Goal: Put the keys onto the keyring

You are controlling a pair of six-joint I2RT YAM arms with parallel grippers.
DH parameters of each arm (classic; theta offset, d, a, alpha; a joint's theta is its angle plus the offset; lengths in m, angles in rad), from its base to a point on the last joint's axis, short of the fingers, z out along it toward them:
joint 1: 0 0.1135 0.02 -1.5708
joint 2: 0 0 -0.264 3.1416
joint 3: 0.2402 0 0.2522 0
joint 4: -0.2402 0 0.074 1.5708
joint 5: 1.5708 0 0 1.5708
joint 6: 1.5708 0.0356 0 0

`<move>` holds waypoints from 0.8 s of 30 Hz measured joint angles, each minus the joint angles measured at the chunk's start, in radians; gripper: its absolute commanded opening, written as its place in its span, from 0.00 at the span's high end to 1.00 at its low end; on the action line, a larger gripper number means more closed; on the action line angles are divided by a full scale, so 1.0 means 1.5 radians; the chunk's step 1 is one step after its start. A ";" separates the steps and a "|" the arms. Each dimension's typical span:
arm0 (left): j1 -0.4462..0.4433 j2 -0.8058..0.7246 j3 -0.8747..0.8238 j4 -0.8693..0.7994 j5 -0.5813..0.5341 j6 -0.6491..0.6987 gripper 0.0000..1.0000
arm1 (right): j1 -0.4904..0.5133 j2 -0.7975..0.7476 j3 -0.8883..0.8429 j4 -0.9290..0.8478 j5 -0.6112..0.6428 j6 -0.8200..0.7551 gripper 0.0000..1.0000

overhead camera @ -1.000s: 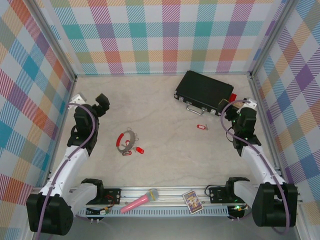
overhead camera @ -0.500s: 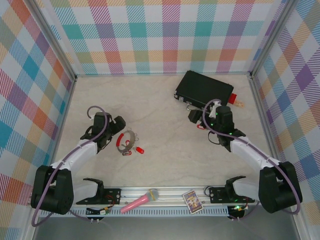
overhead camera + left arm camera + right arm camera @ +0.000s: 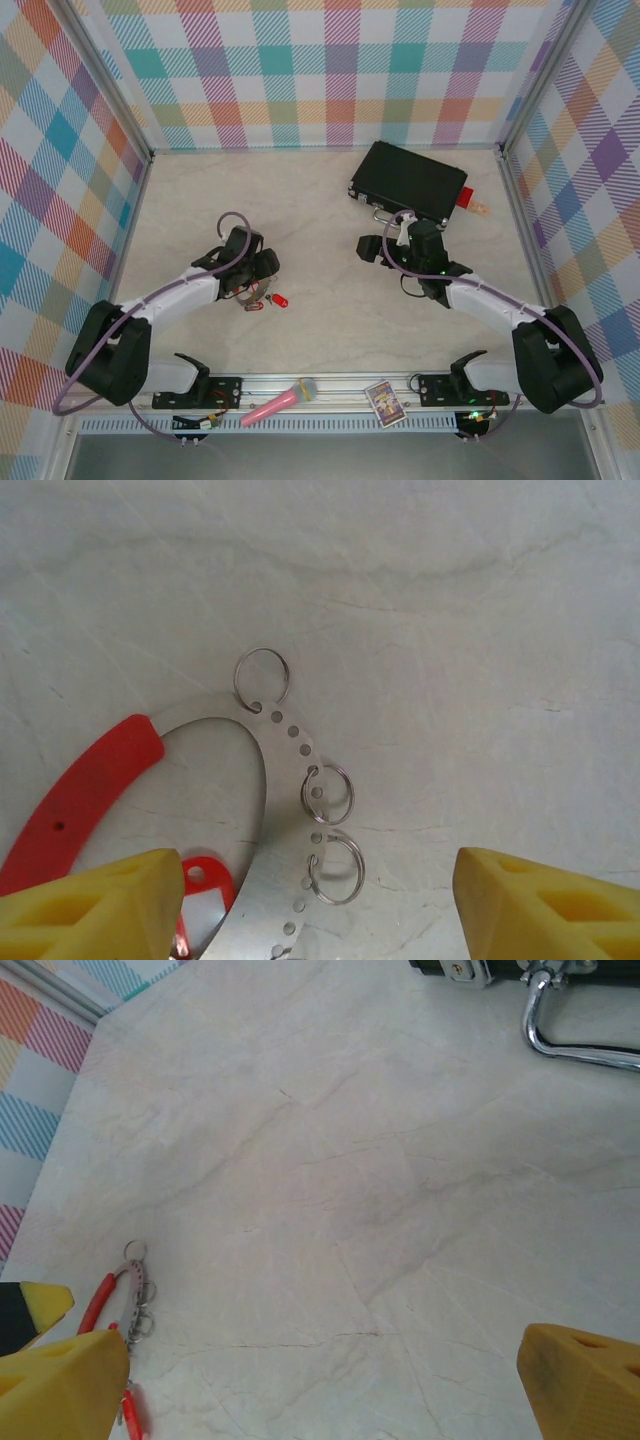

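Top external: left gripper (image 3: 262, 268) hung over the keyring (image 3: 248, 283), mid-left on the table (image 3: 320, 330), probably to pin it. Two keys (image 3: 278, 299) lay just near of it. Right gripper (image 3: 375, 250) hung well above the table beside the far case (image 3: 408, 180), which was latched, its contents unseen.
Left wrist: jaws stood apart astride the keyring's holed band, gripping nothing. One of the keys showed through the loop.
Right wrist: jaws were wide and empty, facing left toward the keyring.
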State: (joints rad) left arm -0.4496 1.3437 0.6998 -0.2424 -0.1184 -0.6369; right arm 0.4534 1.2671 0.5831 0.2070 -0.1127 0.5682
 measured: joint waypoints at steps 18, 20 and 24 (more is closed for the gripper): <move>-0.015 0.186 0.104 -0.075 -0.050 -0.020 0.29 | 0.008 0.004 -0.005 0.009 0.000 0.000 0.01; -0.021 0.198 0.117 -0.085 -0.056 -0.020 0.29 | 0.008 0.004 -0.005 0.009 0.000 0.000 0.01; -0.040 0.227 0.152 -0.099 -0.063 -0.019 0.29 | 0.008 0.004 -0.005 0.009 0.000 0.000 0.01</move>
State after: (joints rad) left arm -0.5098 1.6836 0.9283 -0.3904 -0.2123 -0.6655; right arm 0.4652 1.2728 0.5755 0.2199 -0.1131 0.5686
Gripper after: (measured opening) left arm 0.711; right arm 0.990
